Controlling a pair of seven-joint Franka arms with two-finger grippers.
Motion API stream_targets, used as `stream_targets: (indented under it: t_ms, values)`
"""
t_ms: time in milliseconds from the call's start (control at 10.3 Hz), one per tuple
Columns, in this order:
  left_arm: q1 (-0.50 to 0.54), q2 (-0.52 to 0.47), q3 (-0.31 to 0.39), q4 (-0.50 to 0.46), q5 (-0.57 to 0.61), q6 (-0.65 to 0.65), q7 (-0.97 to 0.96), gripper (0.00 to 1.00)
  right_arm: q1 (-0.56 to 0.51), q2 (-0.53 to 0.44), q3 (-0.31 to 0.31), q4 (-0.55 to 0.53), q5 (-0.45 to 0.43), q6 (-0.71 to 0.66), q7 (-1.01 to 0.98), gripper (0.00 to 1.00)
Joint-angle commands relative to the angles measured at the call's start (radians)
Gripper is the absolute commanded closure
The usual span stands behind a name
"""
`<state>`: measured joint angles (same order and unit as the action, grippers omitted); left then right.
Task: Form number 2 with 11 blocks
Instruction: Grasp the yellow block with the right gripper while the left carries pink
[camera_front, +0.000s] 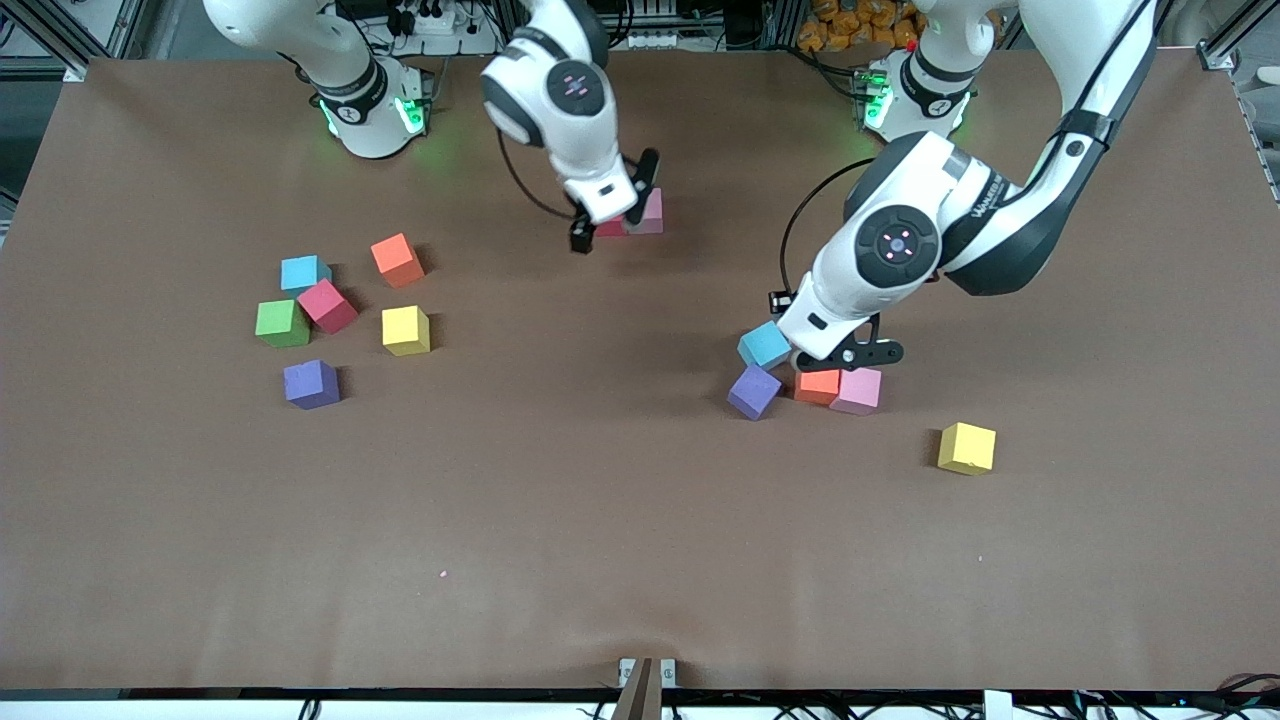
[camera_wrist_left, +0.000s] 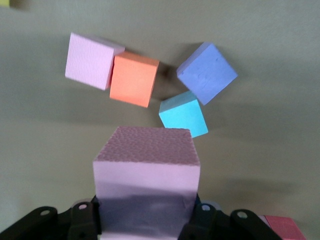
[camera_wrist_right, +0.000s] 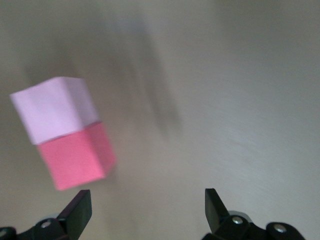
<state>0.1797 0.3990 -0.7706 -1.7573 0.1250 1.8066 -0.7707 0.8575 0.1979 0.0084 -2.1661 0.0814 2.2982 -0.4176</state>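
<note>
While your right gripper (camera_front: 610, 212) hangs with jaws spread over the pink-and-red pair (camera_front: 634, 215), keep that arm moving. Your left gripper (camera_front: 850, 352) pinches a pink block (camera_wrist_left: 146, 185) above the light blue, purple, orange and pink cluster (camera_front: 808, 375); square it up before you lower it.

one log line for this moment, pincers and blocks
left pincer: shut on pink block, over blue block | right pincer: open, over pink-red pair | digit: not formed

Foam blocks (camera_front: 406, 330) scattered — one pink (camera_wrist_left: 146, 172) held.
</note>
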Motion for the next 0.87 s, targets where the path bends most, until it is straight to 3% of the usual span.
stream_targets:
  t_ms: [0, 583, 778]
  values:
    - [0.026, -0.071, -0.019, -0.100, -0.053, 0.068, -0.135, 0.44, -0.141, -0.018, -0.007, 0.000, 0.014, 0.000, -0.004, 0.00]
    - [-0.005, -0.042, -0.093, -0.119, -0.062, 0.141, -0.617, 0.46, -0.608, -0.009, -0.042, -0.004, 0.014, 0.010, -0.007, 0.00]
    - [-0.029, -0.042, -0.095, -0.168, -0.062, 0.224, -0.721, 0.46, -0.661, 0.003, -0.044, -0.004, 0.015, 0.009, 0.058, 0.00]
